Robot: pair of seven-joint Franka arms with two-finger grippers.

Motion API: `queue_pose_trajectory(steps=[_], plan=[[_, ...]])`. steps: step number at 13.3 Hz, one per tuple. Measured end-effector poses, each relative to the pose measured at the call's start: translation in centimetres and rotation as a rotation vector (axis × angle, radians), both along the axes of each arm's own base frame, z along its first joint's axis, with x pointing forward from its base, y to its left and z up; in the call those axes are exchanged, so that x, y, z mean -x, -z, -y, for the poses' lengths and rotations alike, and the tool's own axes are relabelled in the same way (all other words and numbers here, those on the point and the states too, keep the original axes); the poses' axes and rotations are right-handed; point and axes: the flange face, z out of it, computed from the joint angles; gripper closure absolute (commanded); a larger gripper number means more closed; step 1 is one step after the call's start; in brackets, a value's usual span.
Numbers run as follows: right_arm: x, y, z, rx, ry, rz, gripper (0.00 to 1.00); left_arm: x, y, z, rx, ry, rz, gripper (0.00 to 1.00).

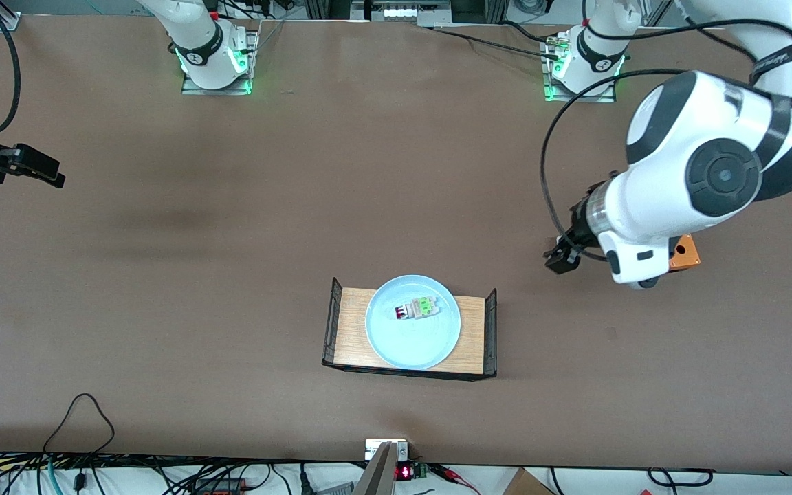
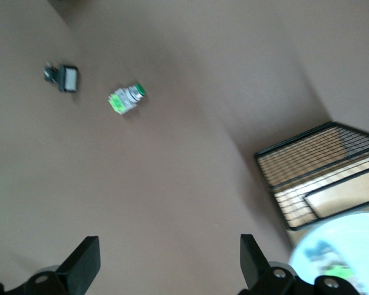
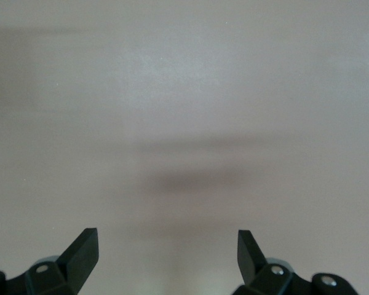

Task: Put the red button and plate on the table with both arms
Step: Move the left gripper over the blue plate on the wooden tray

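The pale blue plate (image 1: 412, 337) rests on a small light-wood tray (image 1: 353, 328) with black mesh ends. The red button (image 1: 415, 310) lies on its side in the plate, red cap toward the right arm's end. My left gripper (image 1: 559, 260) hangs open and empty over bare table (image 1: 231, 227), toward the left arm's end from the tray. The left wrist view (image 2: 169, 264) shows its fingers wide apart, with the plate's edge (image 2: 357, 236) at the corner. My right gripper (image 1: 42, 168) is open and empty over the table's right-arm end; the right wrist view (image 3: 166, 258) shows only tabletop.
A green-capped switch (image 2: 126, 99) and a small black-and-white switch (image 2: 64, 77) lie on the table in the left wrist view. An orange block (image 1: 685, 251) sits under the left arm. The tray's mesh end (image 2: 313, 175) stands between the left gripper and the plate.
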Motion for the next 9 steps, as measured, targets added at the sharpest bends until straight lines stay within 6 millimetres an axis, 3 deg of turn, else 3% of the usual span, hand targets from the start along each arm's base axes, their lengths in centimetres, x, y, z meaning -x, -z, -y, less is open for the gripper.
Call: queue_pose_trajectory(steps=[5, 9], plan=[[-0.1, 0.2, -0.1, 0.0, -0.001, -0.002, 0.0, -0.9, -1.4, 3.8, 0.039, -0.191, 0.103, 0.0], [-0.2, 0.4, 0.4, 0.001, 0.007, -0.007, 0.0, -0.9, -1.1, 6.3, 0.038, -0.295, 0.147, 0.0]])
